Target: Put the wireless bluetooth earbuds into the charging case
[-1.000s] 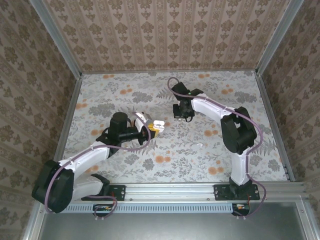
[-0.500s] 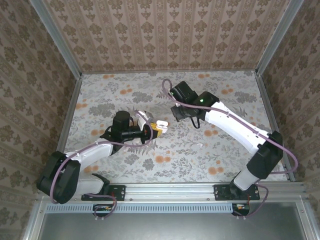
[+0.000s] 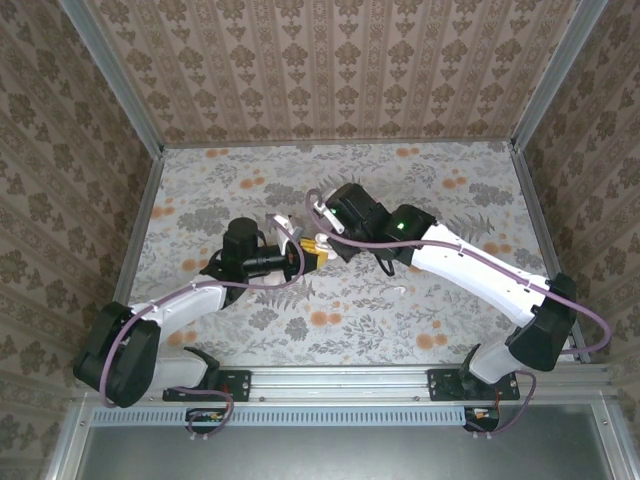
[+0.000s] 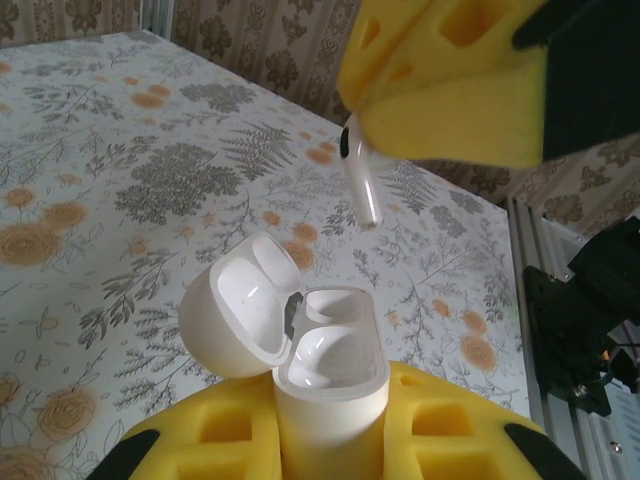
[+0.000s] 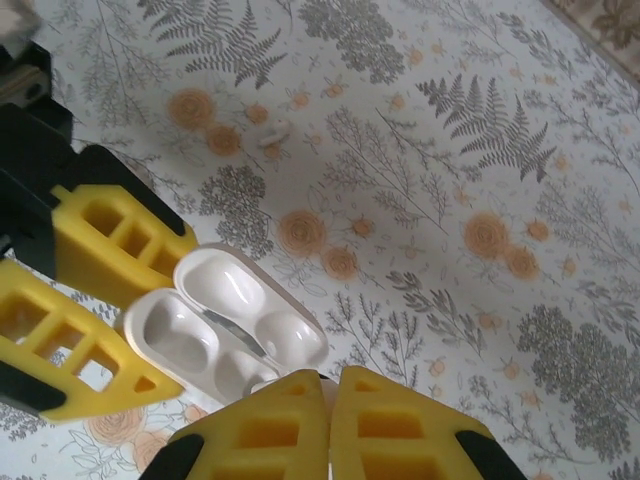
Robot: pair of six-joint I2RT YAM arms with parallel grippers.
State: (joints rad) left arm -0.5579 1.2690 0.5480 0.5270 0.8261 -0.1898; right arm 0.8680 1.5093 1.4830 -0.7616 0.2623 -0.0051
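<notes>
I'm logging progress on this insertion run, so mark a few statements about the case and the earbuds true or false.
1. The charging case has its lid open. True.
2. The left gripper holds the charging case. True.
3. Both earbuds sit in the case. False: the held earbud hangs above it, and the loose earbud lies on the table.
4. The right gripper is open and empty. False: its jaws are shut on the held earbud.

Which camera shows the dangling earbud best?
The left wrist view: the earbud hangs from the right end effector, close to the open charging case. From the top it is too small to make out; in the right wrist view the pads hide it.
</notes>
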